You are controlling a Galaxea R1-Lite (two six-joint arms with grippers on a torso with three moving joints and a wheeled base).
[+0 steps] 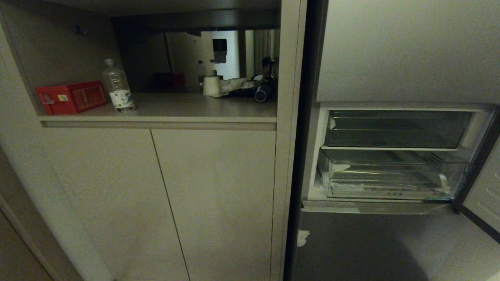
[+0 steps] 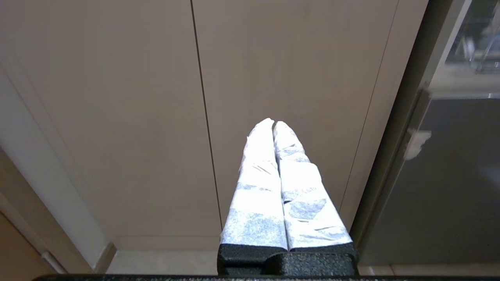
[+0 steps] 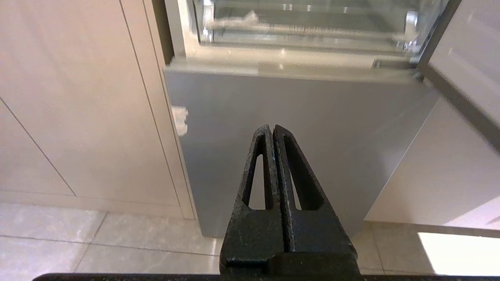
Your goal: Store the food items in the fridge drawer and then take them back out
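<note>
Clear plastic describes the fridge drawer [image 1: 390, 181], which sits at centre right of the head view, inside the open fridge compartment and below a shallower clear tray [image 1: 394, 130]. The drawer looks pushed in; its ribbed floor and glossy rim catch reflections. No food items can be made out in any view, in the drawer or elsewhere.

Handling judgement: the drawer is probably light, rigid and somewhat brittle, with a slick surface. The front lip along its lower edge seems the best place to hook or pinch; the side walls offer no purchase.

Left gripper [image 2: 273, 123], wrapped in pale tape, has its fingers pressed together and holds nothing; it points at the beige cabinet doors [image 2: 156, 97]. Right gripper [image 3: 272, 128], bare black, is likewise closed and empty, and faces the grey lower fridge panel [image 3: 293, 105] beneath the drawer, well apart from it.

Surface and room: at upper left of the head view a recessed surface [image 1: 175, 107] carries a red box [image 1: 71, 97], a water bottle [image 1: 118, 88] just beside it, and a white roll [image 1: 212, 86] further back. The room is dim. A pale tiled floor [image 3: 78, 234] shows in the right wrist view. The open fridge door [image 1: 484, 195] stands at the right edge.
</note>
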